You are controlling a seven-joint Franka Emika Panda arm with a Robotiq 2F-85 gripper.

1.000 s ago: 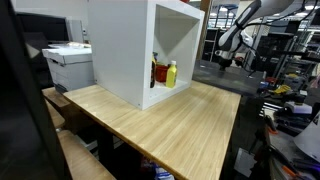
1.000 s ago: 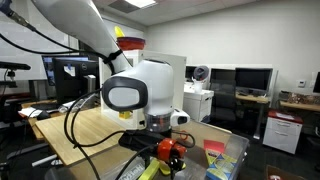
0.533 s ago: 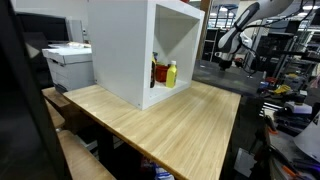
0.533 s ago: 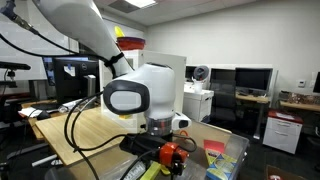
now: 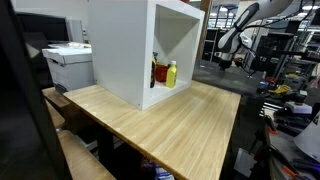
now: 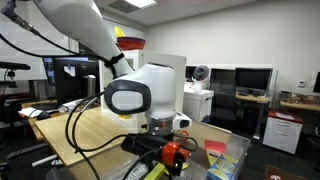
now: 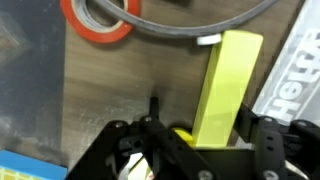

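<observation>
CLAW [image 7: 190,152]: jaws apart, clamped on nothing | THING: yellow-green bar [image 7: 225,85] on the wooden tabletop [image 7: 105,90], near end between the jaws, off-centre, no contact visible | LOOK: long, flat, straight-edged, plain, slightly tilted | AROUND: orange tape roll [image 7: 100,22] and black cable [image 7: 200,25] lie beyond the claw.

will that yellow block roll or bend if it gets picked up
The yellow block has flat faces and square edges, so it probably won't roll. It looks solid and straight, so it is likely stiff. Being long, it could pivot in the grip, since the pincer sits near one end of it.
</observation>
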